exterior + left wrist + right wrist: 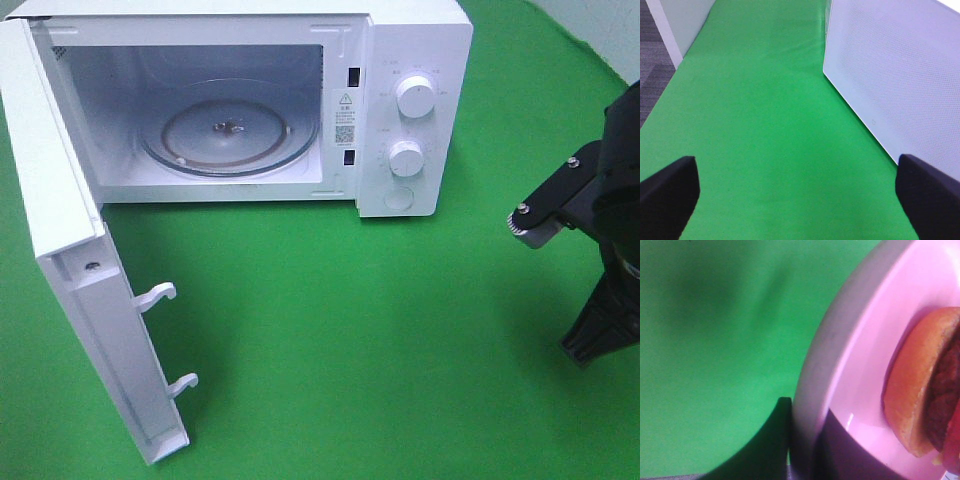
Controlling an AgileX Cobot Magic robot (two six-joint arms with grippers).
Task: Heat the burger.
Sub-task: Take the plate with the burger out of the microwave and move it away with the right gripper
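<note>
Green cloth covers the counter (330,330), and a white microwave (410,60) stands at its far side with the door (70,250) swung fully outward. Inside, the glass turntable (228,135) sits bare, and two round knobs (414,98) sit one above the other on the front panel.

On the right edge of the overhead view, the right arm (600,230) hangs dark above the cloth, well apart from the microwave; its pincer tips cannot be made out there. Seen from the right wrist, the right pincer (795,440) is drawn narrow and pinches the rim of a pink plate (850,365). Just beyond the pinched rim, on that plate, lies the burger (920,390): golden-brown bun, dark patty, a strip of red at the picture's edge.

The left pincer (800,195) stands wide apart and holds nothing, with one dark fingertip (667,192) at each side of the wrist picture. Bare green cloth lies between them, and the white dotted outer face of the microwave door slants just beside one fingertip.
</note>
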